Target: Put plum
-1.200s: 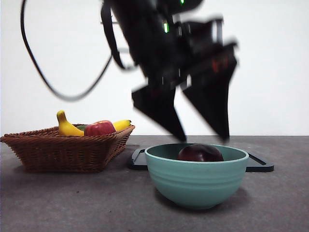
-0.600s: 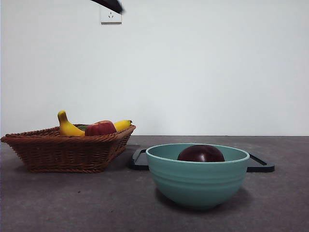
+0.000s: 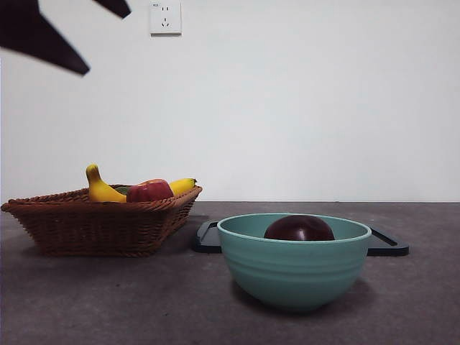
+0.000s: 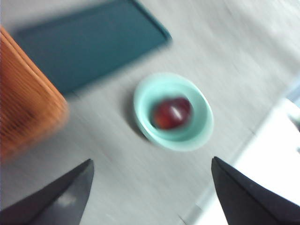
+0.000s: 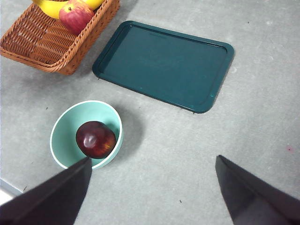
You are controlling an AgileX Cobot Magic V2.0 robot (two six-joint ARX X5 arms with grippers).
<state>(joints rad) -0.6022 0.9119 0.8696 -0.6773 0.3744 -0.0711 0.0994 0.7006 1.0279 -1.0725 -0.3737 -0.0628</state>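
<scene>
The dark maroon plum (image 3: 299, 228) lies inside the teal bowl (image 3: 293, 269) at the table's front middle. It also shows in the left wrist view (image 4: 172, 112) and the right wrist view (image 5: 95, 139). My left gripper (image 4: 151, 160) is open and empty, high to the left of the bowl (image 4: 201, 131), and its picture is blurred. Its black tips (image 3: 108, 43) show at the front view's top left corner. My right gripper (image 5: 153, 158) is open and empty, high above the table near the bowl (image 5: 63, 136).
A wicker basket (image 3: 93, 223) at the left holds a red apple (image 3: 149, 191) and a yellow banana (image 3: 97, 188). A dark green tray (image 5: 164, 63) lies flat behind the bowl. A wall socket (image 3: 165, 18) is high on the back wall.
The open gripper that hung just above the bowl has risen away and now shows only as tips at the top left. The plum stays in the bowl.
</scene>
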